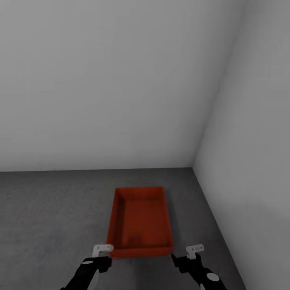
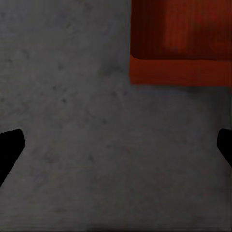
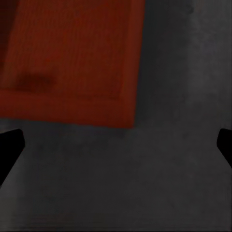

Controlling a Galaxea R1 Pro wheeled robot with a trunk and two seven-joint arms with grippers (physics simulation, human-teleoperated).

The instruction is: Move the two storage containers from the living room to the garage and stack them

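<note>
On concrete floor [image 1: 52,217], container [image 1: 141,221] lies between open pincers.

Orange-red storage container [image 1: 140,221] on concrete floor [image 1: 52,217]

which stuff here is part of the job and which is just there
Job: storage container on the concrete floor; left tool and right tool, both open and empty.
Just there: white walls.

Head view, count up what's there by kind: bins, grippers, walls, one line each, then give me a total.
Orange-red storage container: 1
Grippers: 2, left gripper and right gripper
White walls: 2, back wall and side wall
Total: 5
</note>
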